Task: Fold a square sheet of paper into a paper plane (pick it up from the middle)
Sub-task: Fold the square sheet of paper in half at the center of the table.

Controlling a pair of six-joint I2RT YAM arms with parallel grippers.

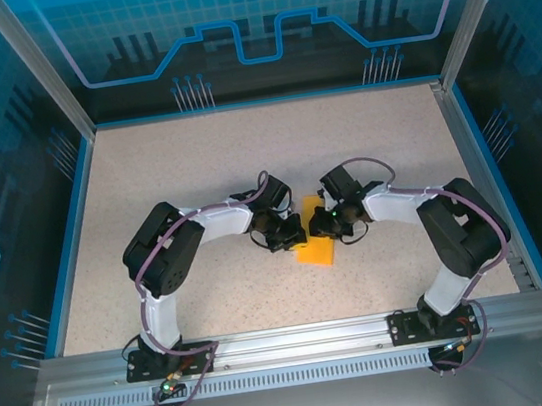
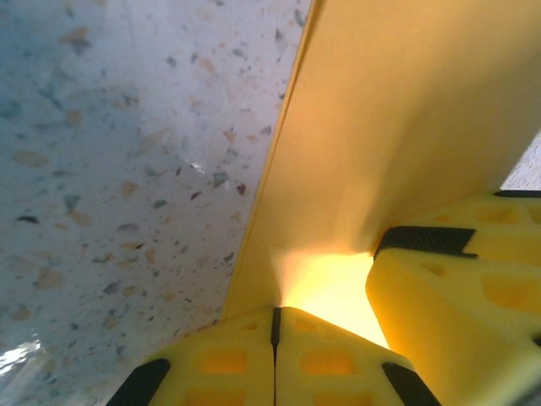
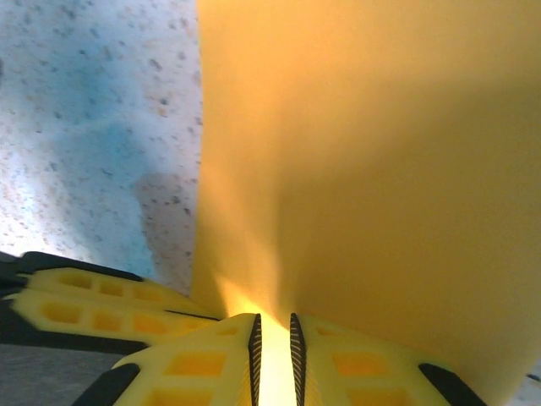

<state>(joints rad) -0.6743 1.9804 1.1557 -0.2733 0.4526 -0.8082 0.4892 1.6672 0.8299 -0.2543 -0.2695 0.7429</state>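
The square sheet of paper (image 1: 316, 250) is orange-yellow and folded, and it lies flat under both grippers at the table's middle. My left gripper (image 1: 293, 232) is shut on its edge; in the left wrist view the jaws (image 2: 275, 309) meet on the paper (image 2: 397, 127), which stretches away from them. My right gripper (image 1: 322, 224) faces it from the right. In the right wrist view its jaws (image 3: 274, 326) stand a narrow slit apart with the paper (image 3: 380, 169) running between the pads. The two grippers sit almost touching. The paper plane is still unfinished.
The speckled beige table (image 1: 195, 163) is ringed by a blue rim and glass walls. An aluminium rail (image 1: 290, 340) carrying both arm bases runs along the near edge. The right gripper's yellow fingers (image 2: 456, 296) show beside the left jaws.
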